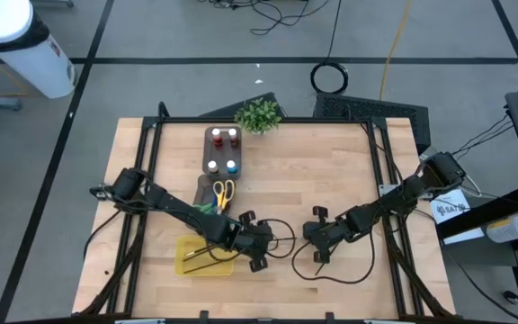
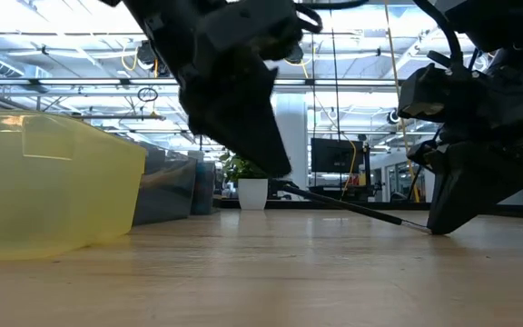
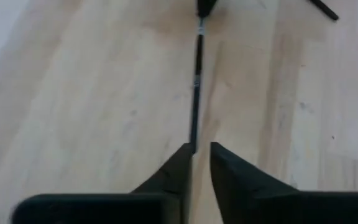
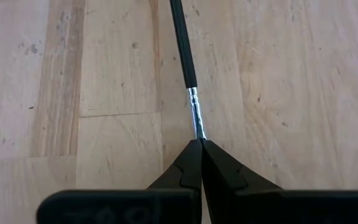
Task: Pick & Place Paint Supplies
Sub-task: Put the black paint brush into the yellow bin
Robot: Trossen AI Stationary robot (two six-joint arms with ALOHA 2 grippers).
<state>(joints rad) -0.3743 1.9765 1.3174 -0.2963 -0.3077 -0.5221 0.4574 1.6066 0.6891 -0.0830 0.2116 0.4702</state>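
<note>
The right gripper holds one thin brush (image 4: pixel 184 50) low over the table (image 1: pixel 349 171), pinching its tip, and the left gripper (image 3: pixel 197 149) is slightly open near the end of its handle, so the right one should not let go yet.

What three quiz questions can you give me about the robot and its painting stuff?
1. True or false: the right gripper is pinching one end of the thin dark brush.
2. How many paint bottles stand in the dark organiser tray? A) two B) four C) seven
3. Fill the gap: the yellow tray sits closest to the ___ arm.

Key: 1 true. 2 B. 3 left.
</note>
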